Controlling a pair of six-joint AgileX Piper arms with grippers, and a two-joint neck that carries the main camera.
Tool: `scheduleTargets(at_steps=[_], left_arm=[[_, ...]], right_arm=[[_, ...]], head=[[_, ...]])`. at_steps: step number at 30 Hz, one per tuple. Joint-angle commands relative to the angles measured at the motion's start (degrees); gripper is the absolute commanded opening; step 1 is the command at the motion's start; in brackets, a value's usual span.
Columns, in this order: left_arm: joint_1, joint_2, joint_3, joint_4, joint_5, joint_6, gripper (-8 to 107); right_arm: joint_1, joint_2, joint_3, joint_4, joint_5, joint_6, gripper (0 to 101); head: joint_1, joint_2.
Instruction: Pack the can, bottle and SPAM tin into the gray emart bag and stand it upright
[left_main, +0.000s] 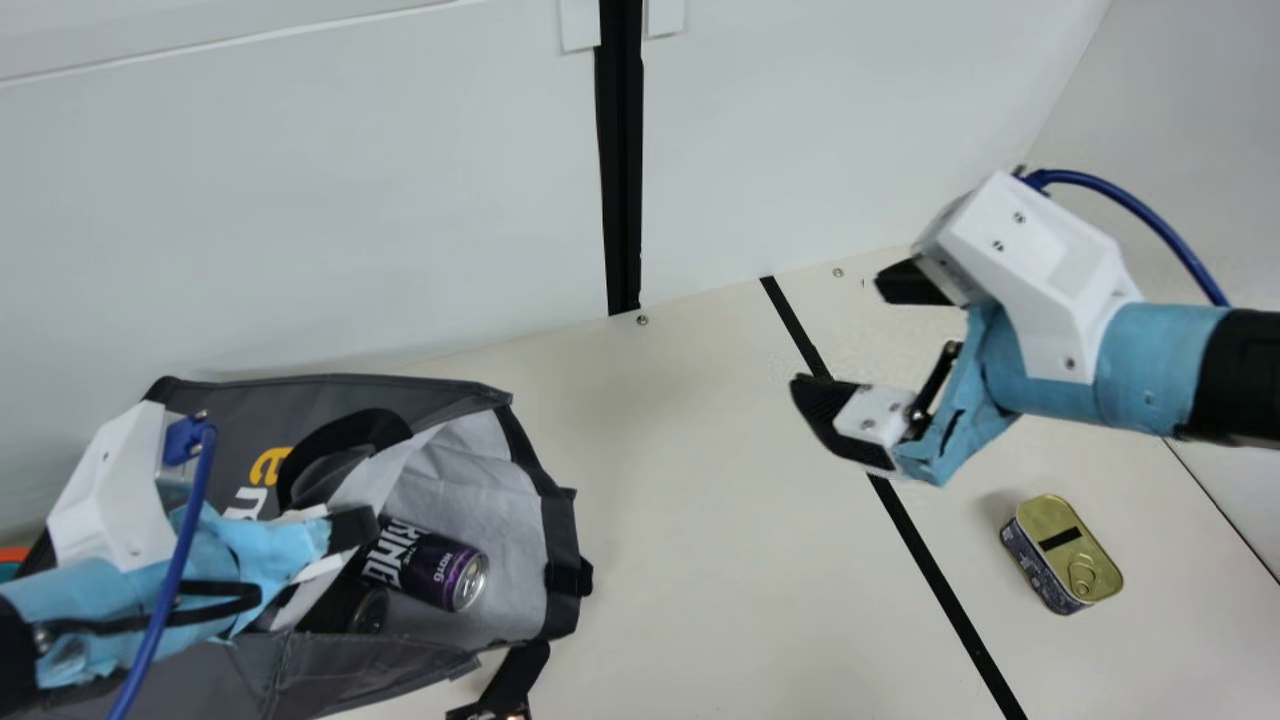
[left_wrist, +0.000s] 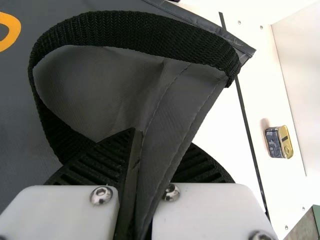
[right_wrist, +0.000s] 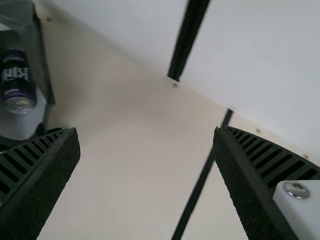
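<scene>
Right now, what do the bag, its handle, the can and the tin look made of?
Bag: gray coated fabric, faintly satiny, with stitched seams; the exact fiber I can't tell.
Handle: matte black webbing, judging by its coarse weave.
Can: metal, probably aluminum, with a shiny silvery end.
Tin: metal too, its shiny gold-toned lid carrying a pull ring.

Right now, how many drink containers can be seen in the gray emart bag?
2: the purple can and, beside it, what is probably the bottle, its dark round end showing. Folds of the gray emart bag may hide more.
</scene>
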Motion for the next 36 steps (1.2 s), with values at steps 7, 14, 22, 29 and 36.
scheduleTargets(at_steps=[7, 14, 22, 29, 36], left_arm=[[0.0, 0.0, 0.0, 0.0, 0.0, 0.0, -8], [0.0, 0.0, 0.0, 0.0, 0.0, 0.0, -8], [0.0, 0.0, 0.0, 0.0, 0.0, 0.0, -8], [0.0, 0.0, 0.0, 0.0, 0.0, 0.0, -8], [0.0, 0.0, 0.0, 0.0, 0.0, 0.0, -8]], right_arm=[[-2.5, -3.9, -0.4, -7.4, -0.2, 7.0, 95], [-2.4, -7.0, 0.2, -13.5, -0.2, 14.0, 95], [0.3, -9.6, 0.8, -22.1, -0.2, 22.6, 95], [2.5, -11.2, 1.6, -29.0, -0.2, 29.0, 95], [2.4, -12.5, 2.5, -33.1, -0.2, 33.0, 95]], head=[[-1.3, 0.0], [-1.3, 0.0], [-1.3, 0.0], [-1.3, 0.0], [-1.3, 0.0]])
